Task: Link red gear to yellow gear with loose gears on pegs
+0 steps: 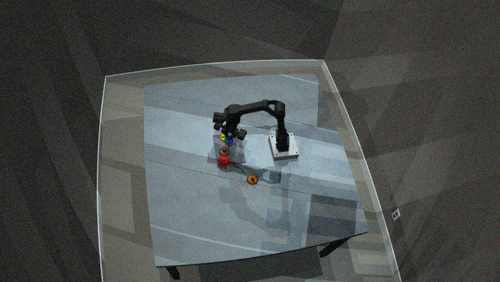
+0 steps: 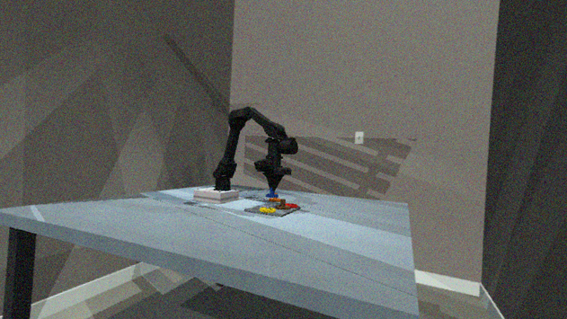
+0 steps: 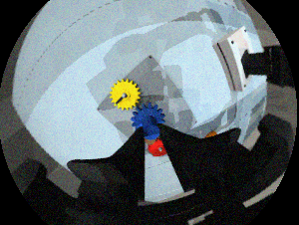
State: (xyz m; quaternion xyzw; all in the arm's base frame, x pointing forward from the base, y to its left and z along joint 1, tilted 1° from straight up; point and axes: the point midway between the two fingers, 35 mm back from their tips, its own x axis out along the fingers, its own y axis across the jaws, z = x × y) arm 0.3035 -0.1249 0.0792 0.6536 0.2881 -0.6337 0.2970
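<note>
The step in hand looks to be setting the blue gear (image 1: 229,140) (image 2: 272,194) (image 3: 148,117) on a peg. The fingers (image 1: 229,135) (image 2: 273,188) are clenched on its hub, over the grey board (image 1: 239,158) (image 2: 279,214) (image 3: 149,75), left of centre in the top view. It sits beside the yellow gear (image 1: 222,137) (image 2: 267,209) (image 3: 129,95); whether it has reached a peg I can't tell, with the fingers in the way.

The brown gear (image 1: 224,151) (image 2: 281,203) is on the board next to the red gear (image 1: 223,160) (image 2: 292,205) (image 3: 157,148), so blue seems meant to bridge brown and yellow. The next move calls for lining its bore up with the peg, letting the teeth mesh, and pressing down until flat. Off-centre, it could tilt or catch on yellow's teeth. The orange gear (image 1: 252,179) (image 3: 211,134) stands on the desk (image 1: 192,209) (image 2: 185,234) (image 3: 50,100), below and right of the board in the top view, perhaps a spare.
</note>
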